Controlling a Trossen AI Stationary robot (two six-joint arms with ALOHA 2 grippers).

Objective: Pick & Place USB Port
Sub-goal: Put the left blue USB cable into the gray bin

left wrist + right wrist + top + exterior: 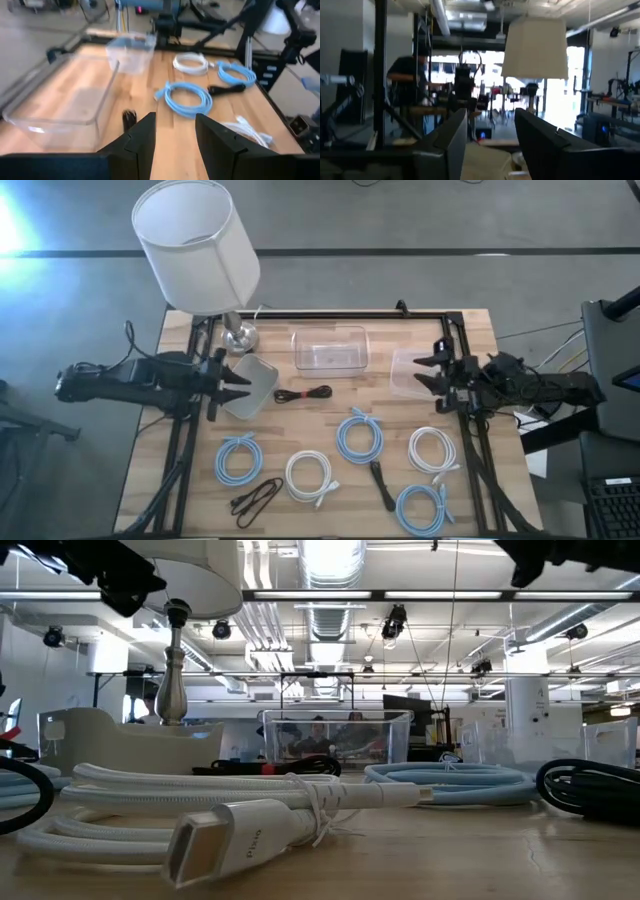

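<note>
Overhead, table-level, two wrist views.

Lamp [197, 250] left — cable coils [358, 437] mid-table

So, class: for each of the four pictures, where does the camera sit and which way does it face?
High: overhead, straight down; left gripper, right gripper, lamp.
Low: table height, level across a white cable; arms overhead.
Left wrist: across the table at a clear bin; own gripper.
Right wrist: own gripper facing the shared lamp.
</note>
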